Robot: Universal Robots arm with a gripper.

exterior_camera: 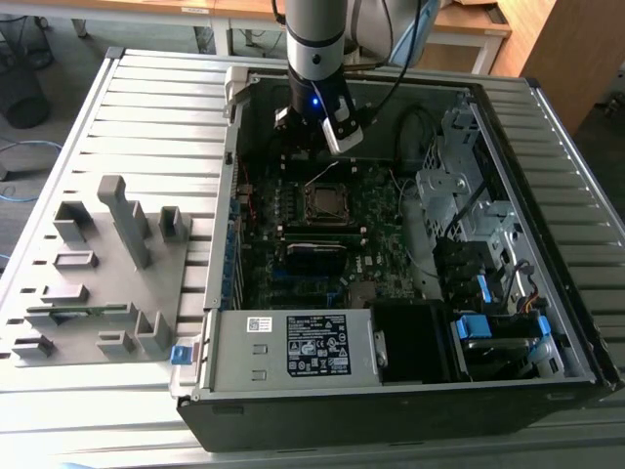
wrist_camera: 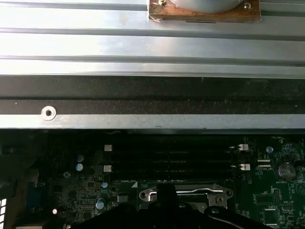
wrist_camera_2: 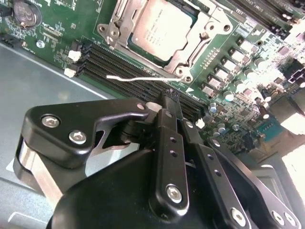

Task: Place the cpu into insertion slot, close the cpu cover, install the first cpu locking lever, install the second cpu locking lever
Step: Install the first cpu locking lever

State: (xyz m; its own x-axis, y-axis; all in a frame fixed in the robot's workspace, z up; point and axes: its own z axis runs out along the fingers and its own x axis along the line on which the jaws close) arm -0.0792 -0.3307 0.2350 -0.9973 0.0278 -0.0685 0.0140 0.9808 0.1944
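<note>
The black two-fingered gripper (wrist_camera_2: pixel 169 98), clenched on nothing, hovers near the thin silver wire locking lever (wrist_camera_2: pixel 128 78), which looks unlatched; the small flat silver-grey square cpu (wrist_camera_2: pixel 159 28) lies in the dark square insertion slot (exterior_camera: pixel 325 201) under the thin silver windowed cpu cover (wrist_camera_2: pixel 193 47); a glancing push might slip off the springy lever and scrape the green motherboard (wrist_camera_2: pixel 57 45)

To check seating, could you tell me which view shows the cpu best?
Second wrist view: the cpu is close, its silver top plain. Exterior view shows it tiny; the first wrist view, an edge of the cpu cover.

Grey fixture block (exterior_camera: pixel 107 283) beside open computer case (exterior_camera: pixel 391 415)
</note>
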